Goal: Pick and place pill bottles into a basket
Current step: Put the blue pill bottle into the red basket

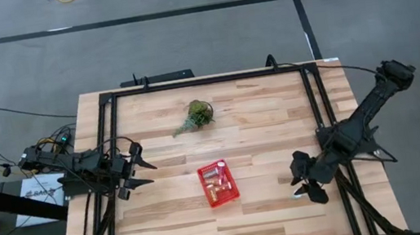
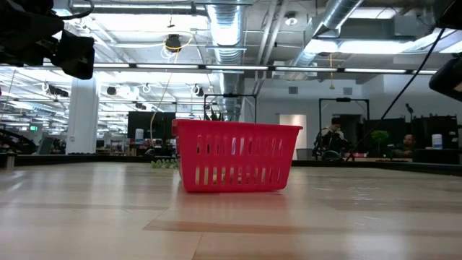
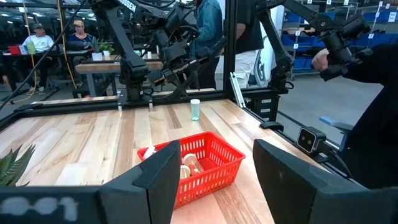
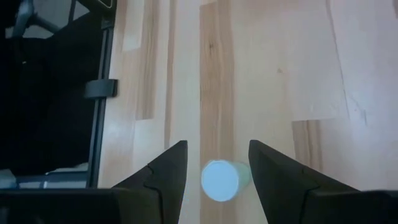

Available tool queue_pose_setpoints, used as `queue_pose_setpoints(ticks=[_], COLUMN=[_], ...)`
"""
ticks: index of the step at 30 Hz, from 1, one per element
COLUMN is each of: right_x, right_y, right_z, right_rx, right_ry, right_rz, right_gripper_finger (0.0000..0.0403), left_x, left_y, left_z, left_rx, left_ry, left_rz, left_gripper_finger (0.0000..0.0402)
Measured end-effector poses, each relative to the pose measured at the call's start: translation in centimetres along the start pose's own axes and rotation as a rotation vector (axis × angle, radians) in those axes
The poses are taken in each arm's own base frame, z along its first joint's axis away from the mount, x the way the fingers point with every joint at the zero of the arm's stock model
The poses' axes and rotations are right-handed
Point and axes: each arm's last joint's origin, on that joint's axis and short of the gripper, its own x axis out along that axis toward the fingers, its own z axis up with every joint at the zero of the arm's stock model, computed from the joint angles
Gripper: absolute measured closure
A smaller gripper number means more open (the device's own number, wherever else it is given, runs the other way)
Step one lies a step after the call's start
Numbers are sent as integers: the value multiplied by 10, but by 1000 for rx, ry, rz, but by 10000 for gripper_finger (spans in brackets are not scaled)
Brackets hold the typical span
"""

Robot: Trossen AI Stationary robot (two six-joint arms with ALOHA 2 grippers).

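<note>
The red basket (image 1: 218,184) rests on its base near the table's middle, and the left wrist view shows amber pill bottles (image 3: 189,165) lying inside it. One more pill bottle (image 3: 195,109), with a white cap and a pale body, stands upright on the table near the right edge. My right gripper (image 4: 217,152) hangs open over it, tilted down. Its fingers are still above the white cap (image 4: 221,180), clear of it. My left gripper (image 1: 143,166) waits open and level at the table's left edge.
A green plant sprig (image 1: 196,116) lies on the table beyond the basket, toward the far edge. A black frame (image 1: 313,103) runs around the tabletop. Bare wood lies between the basket and the right-hand bottle. People sit in the room beyond the table.
</note>
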Motion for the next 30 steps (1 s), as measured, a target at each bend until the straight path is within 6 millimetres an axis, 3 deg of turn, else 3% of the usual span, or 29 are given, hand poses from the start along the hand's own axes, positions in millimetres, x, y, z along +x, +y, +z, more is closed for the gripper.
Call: queue_pose_setpoints(ticks=[30], right_x=[32], right_y=[15], right_z=[-25], right_rx=[-12], right_ry=[77], right_rz=[-112], right_gripper_finger=[240], left_x=[0], left_y=[0], left_z=[0], left_rx=[0], left_ry=[0], left_rz=[0], left_gripper_finger=[210])
